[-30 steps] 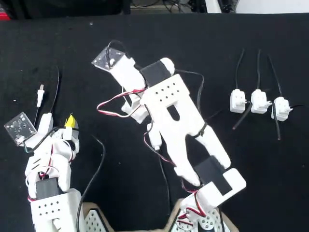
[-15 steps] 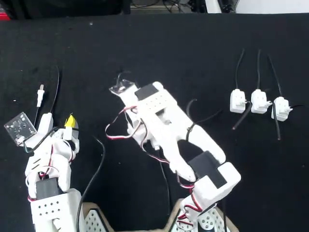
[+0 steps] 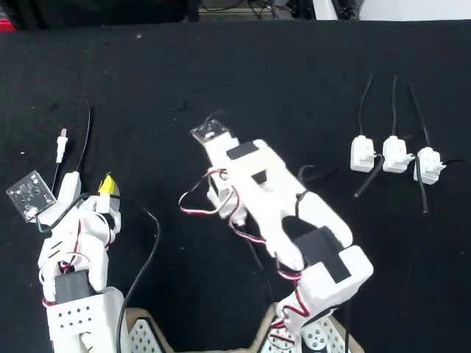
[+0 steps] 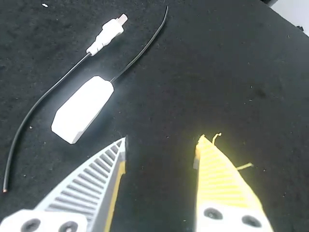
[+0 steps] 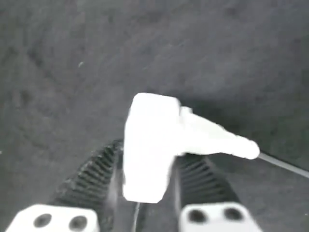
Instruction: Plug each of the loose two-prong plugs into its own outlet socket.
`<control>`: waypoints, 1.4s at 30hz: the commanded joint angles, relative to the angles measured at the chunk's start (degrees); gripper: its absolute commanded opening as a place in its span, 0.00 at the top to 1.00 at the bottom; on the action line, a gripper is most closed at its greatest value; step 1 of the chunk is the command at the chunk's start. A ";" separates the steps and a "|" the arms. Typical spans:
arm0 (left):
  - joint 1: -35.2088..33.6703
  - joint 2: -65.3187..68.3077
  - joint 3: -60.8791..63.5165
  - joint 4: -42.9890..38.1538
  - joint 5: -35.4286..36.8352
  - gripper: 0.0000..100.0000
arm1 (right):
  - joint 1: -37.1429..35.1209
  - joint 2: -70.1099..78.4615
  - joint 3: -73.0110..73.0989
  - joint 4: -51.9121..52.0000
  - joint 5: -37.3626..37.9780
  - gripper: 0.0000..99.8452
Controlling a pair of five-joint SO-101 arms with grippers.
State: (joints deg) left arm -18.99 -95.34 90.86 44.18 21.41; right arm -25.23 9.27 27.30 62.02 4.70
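At mid-table, right gripper (image 5: 147, 162) clamps one outlet socket (image 5: 147, 135), a plug (image 5: 217, 137) in it; three more sockets (image 3: 395, 154) line the right side, close together. Near the left side, left gripper (image 4: 161, 141) gapes by one loose plug (image 4: 105, 35) and one spare socket (image 4: 82, 110).

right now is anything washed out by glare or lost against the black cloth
Right wrist view: the white block in the right tool is blown out. High view: the black cable nearly vanishes into the cloth. Left wrist view: glare washes out the white socket and the yellow fingertip.
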 commanded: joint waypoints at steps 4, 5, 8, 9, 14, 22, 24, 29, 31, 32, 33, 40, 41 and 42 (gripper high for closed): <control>0.57 -0.44 -2.95 -1.23 -0.70 0.77 | 12.31 -11.12 -9.01 6.42 8.88 0.99; 0.57 -0.44 -2.95 -1.23 -0.70 0.77 | 13.98 -12.97 -12.62 8.70 10.55 0.99; 0.57 -0.44 -2.95 -1.23 -0.70 0.77 | 18.20 -16.31 -25.89 15.21 13.54 0.99; 0.31 -0.44 -2.95 -1.23 -0.70 0.77 | 19.34 -16.40 -30.46 17.41 13.89 0.99; 0.13 -0.44 -2.95 -1.23 -0.70 0.77 | 24.62 -11.56 -48.57 26.73 14.15 0.99; 0.13 -0.44 -2.86 -1.23 -0.70 0.77 | 32.09 11.38 -63.96 27.43 13.71 0.99; 0.13 -0.44 -2.86 -1.23 -0.70 0.77 | 33.85 16.75 -68.18 27.34 13.63 0.99; 0.13 -0.44 -2.86 -1.23 -0.70 0.77 | 36.75 27.21 -78.46 28.13 11.60 0.99; 0.13 -0.44 -2.86 -1.23 -0.70 0.77 | 37.01 30.29 -81.45 29.27 9.93 0.98; 0.13 -0.44 -2.86 -1.23 -0.70 0.77 | 37.01 31.60 -82.68 30.15 9.67 0.96; 0.13 -0.44 -2.86 -1.23 -0.70 0.77 | 36.66 32.84 -84.18 31.38 9.58 0.92; 0.13 -0.44 -2.86 -1.23 -0.70 0.77 | 35.25 33.98 -100.18 39.12 9.76 0.66; 0.13 -0.44 -2.86 -1.23 -0.70 0.77 | 35.34 33.10 -102.46 39.12 9.67 0.67; 0.13 -0.44 -2.86 -1.23 -0.70 0.77 | 35.52 31.96 -103.96 39.12 9.67 0.67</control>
State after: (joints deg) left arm -18.99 -95.34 90.86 44.18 21.41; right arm 10.81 45.14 -66.15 99.21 14.73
